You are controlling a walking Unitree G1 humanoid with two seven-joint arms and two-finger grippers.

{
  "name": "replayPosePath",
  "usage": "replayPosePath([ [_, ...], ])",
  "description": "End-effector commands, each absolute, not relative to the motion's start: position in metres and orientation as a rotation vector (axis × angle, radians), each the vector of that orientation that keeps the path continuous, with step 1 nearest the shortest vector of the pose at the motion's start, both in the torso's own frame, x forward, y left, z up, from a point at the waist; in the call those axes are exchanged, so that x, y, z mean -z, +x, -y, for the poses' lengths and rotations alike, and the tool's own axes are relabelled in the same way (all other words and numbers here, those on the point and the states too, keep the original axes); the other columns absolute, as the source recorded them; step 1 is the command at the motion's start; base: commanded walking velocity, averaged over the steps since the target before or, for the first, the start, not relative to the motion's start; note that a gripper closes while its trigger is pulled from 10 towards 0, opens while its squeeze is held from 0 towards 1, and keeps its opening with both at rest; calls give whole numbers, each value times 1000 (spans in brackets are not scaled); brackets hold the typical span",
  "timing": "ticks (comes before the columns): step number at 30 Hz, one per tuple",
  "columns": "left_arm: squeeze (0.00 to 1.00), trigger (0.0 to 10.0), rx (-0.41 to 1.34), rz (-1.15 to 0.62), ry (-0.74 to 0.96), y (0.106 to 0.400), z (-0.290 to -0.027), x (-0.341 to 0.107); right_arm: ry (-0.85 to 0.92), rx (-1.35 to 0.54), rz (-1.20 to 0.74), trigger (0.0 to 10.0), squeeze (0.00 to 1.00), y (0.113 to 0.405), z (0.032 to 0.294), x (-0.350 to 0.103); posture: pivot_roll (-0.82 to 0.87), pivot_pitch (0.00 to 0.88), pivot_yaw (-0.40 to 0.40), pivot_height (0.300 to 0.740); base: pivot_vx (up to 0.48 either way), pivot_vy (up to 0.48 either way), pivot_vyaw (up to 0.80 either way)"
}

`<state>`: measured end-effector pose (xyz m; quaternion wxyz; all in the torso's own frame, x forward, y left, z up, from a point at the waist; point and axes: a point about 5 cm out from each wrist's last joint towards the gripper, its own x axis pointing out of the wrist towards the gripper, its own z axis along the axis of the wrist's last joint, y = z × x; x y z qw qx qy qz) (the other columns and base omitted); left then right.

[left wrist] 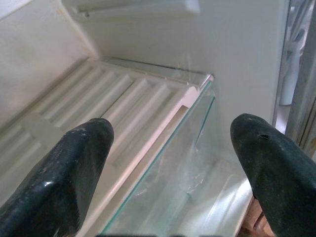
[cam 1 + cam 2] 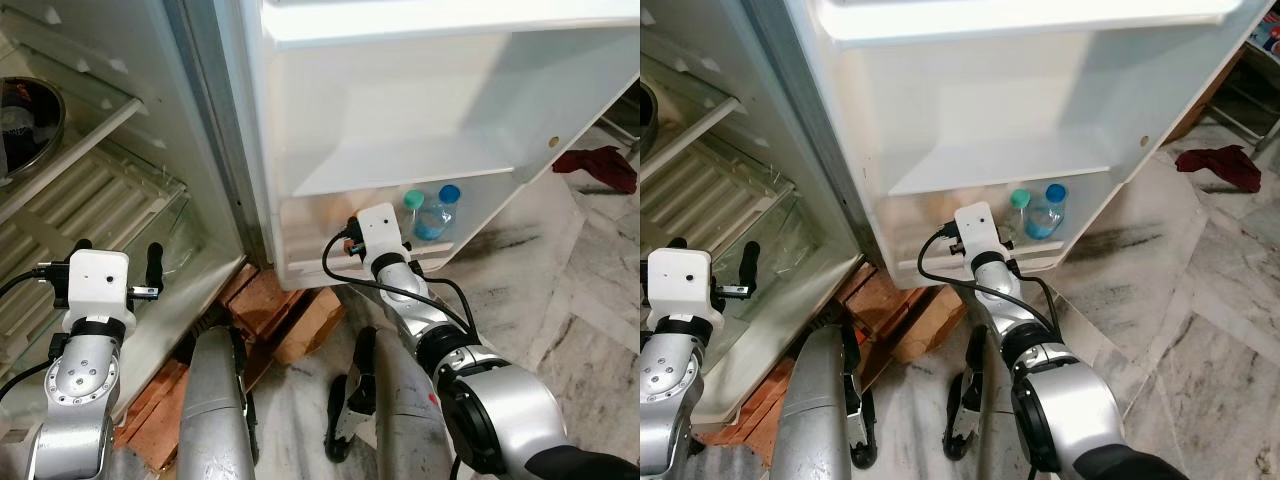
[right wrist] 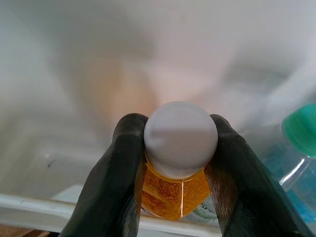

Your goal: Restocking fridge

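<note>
White-capped bottle of orange liquid (image 3: 178, 173) is clenched by right pincer (image 3: 177, 148) over the white door rack (image 2: 300, 268); if released early, green-capped clear bottle (image 2: 411, 208) could be toppled.

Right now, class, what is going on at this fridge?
The robot is stocking the open fridge door. Its right claw grips an orange bottle with a white cap in the bottom door shelf, beside a green-capped bottle and a blue-capped bottle. The left claw is open before the glass-covered drawer.
</note>
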<state>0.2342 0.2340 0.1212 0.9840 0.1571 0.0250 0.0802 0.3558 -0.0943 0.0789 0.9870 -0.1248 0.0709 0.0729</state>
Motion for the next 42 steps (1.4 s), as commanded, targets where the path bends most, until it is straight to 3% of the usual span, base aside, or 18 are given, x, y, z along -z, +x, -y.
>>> replayPosePath([
  [1,0,10000,-153,-82,325,233,-235,-115,-252,-77,-259,10000,0,351,113,-63,175,263,-61,580,0,0,0],
  [11,0,10000,-146,-85,328,236,-234,-114,-215,-58,-344,10000,0,350,122,-56,176,252,-62,580,0,0,0],
  [12,0,10000,-145,-85,328,236,-234,-114,-214,-60,-353,10000,165,349,122,-55,176,251,-62,580,0,0,0],
  [13,0,10000,-144,-85,329,236,-234,-114,-205,-62,-365,10000,1000,349,122,-53,177,249,-62,580,0,0,0],
  [30,0,10000,-148,-68,328,246,-234,-114,-194,-83,-275,10000,1000,364,137,-78,163,206,-72,580,0,0,0],
  [42,0,10000,-169,-47,319,254,-235,-114,-160,-194,-177,10000,1000,373,126,-98,154,169,-87,580,0,0,0],
])
